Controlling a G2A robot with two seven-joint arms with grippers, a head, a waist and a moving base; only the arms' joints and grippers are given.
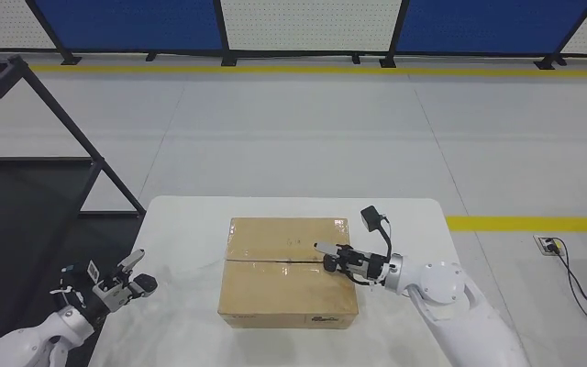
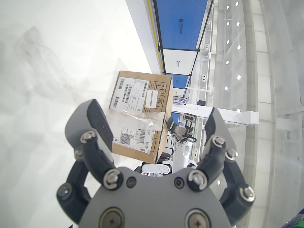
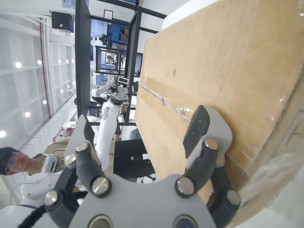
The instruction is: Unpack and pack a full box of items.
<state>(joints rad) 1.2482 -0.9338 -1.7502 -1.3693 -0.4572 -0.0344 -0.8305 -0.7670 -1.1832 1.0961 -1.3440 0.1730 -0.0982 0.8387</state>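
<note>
- Our right gripper (image 1: 323, 255), fingers spread, lies on top of the box (image 1: 287, 294); we should dig one fingertip along the taped seam (image 1: 275, 261).
- Our left gripper (image 1: 143, 272), also spread, hovers well apart from the box.

robotics test hall, blue partition panels (image 1: 128, 23), yellow floor tape (image 1: 293, 69), black metal rack (image 3: 82, 48), white shelving wall (image 3: 28, 55)

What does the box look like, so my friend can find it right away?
Find the white table; in its middle sits a closed brown cardboard box. Clear tape runs along its top seam, with the robot's open right claw at that seam. It is the only box there.
</note>
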